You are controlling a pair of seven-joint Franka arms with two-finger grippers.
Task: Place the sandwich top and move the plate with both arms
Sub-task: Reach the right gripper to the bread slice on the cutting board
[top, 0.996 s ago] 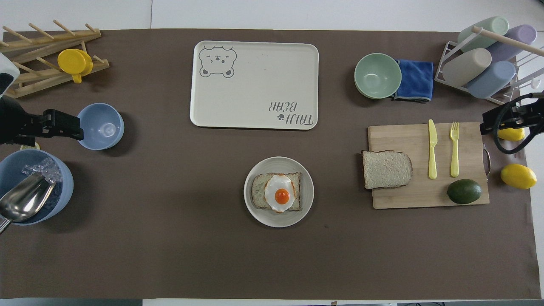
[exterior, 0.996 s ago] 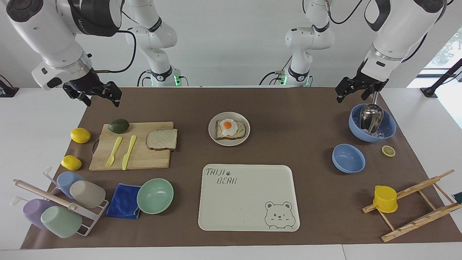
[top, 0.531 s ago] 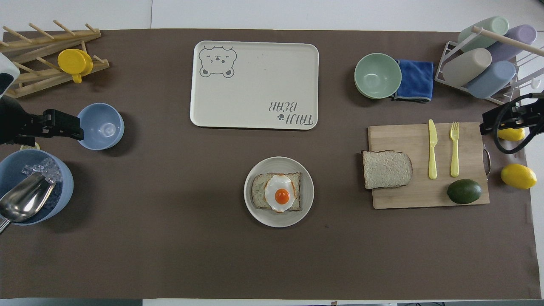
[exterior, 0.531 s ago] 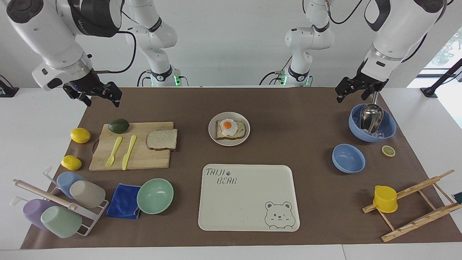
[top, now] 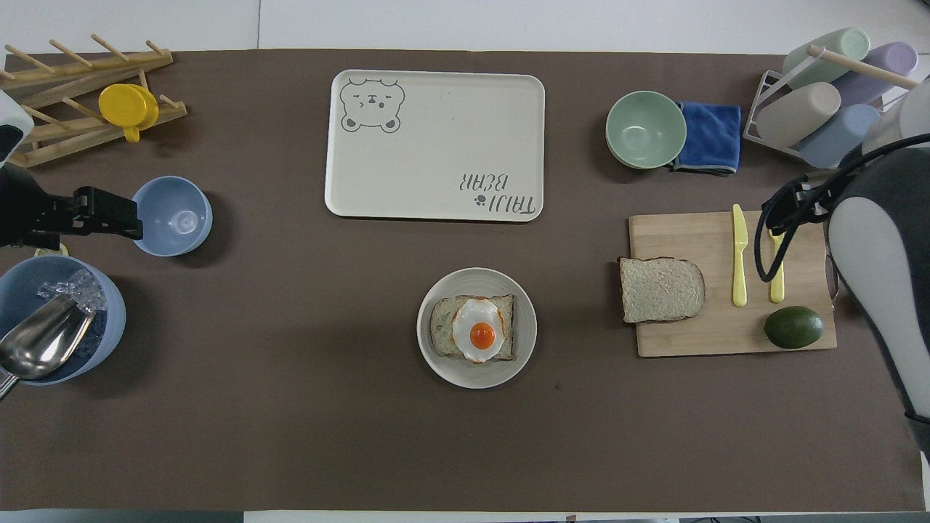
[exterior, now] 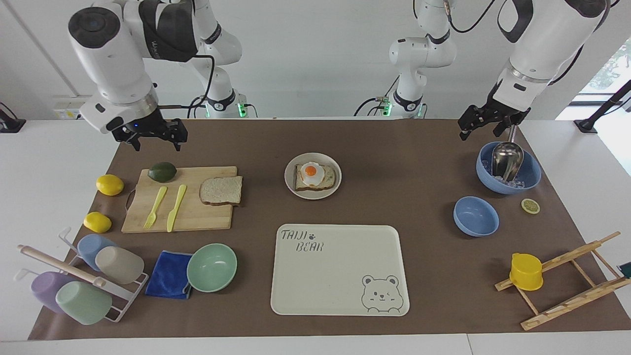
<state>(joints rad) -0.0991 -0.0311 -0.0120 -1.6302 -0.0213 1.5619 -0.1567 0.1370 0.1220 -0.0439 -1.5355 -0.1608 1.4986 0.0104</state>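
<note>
The sandwich top (exterior: 221, 191) is a plain bread slice lying on the wooden cutting board (exterior: 197, 219), at the board's edge toward the plate; it also shows in the overhead view (top: 661, 289). The plate (exterior: 290, 180) stands mid-table and holds a toast slice with a fried egg (exterior: 311, 172); the plate shows in the overhead view too (top: 476, 374). My right gripper (exterior: 155, 138) is open and empty, up in the air over the cutting board; in the overhead view (top: 795, 211) it covers the fork's tip. My left gripper (exterior: 480, 125) is open and empty, waiting in the air near the small blue bowl.
On the board lie an avocado (exterior: 162, 171), a yellow fork (exterior: 156, 199) and knife (exterior: 176, 200). Two lemons (exterior: 109, 185) lie beside it. The bear tray (exterior: 340, 268), mint bowl (exterior: 212, 267), blue cloth, cup rack (exterior: 74, 281), two blue bowls (exterior: 475, 216), scoop (exterior: 507, 160) and wooden rack (exterior: 562, 281) lie around.
My right arm has swung toward the middle of the table, bringing its gripper closer to the cutting board. The left arm, bread and plate have not moved.
</note>
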